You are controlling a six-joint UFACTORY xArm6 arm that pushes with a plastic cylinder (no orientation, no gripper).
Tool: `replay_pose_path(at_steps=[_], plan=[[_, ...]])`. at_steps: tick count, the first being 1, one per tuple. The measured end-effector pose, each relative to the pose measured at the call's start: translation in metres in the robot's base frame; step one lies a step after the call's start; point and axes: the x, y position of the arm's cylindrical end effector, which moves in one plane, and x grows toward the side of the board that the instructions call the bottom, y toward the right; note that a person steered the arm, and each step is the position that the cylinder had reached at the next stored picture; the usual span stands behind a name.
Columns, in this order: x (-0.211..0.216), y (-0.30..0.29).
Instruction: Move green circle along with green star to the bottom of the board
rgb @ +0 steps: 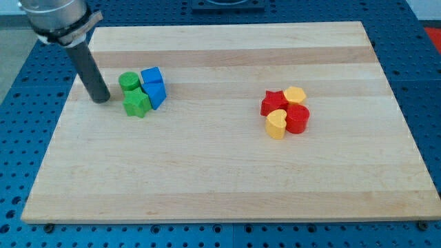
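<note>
The green circle (128, 82) sits at the upper left of the wooden board (227, 172). The green star (137, 104) lies just below it, touching it. Two blue blocks press against them on the right: a blue cube (151, 74) and a blue triangular block (156, 94). My tip (102, 99) rests on the board just left of the green pair, a short gap from the green star and the green circle, touching neither.
A second cluster lies right of centre: a red star (273, 103), a yellow hexagon-like block (295, 94), a red cylinder (298, 118) and a yellow heart (275, 125). The board sits on a blue perforated table (21, 103).
</note>
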Motion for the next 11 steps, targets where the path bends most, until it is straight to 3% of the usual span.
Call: replay_pose_path(at_steps=[1, 2, 4, 5, 7, 8, 9, 11], plan=[[-0.037, 0.008], [-0.045, 0.030], [0.062, 0.034], [0.092, 0.057], [0.039, 0.006], [-0.008, 0.006], [-0.024, 0.031], [0.050, 0.086]])
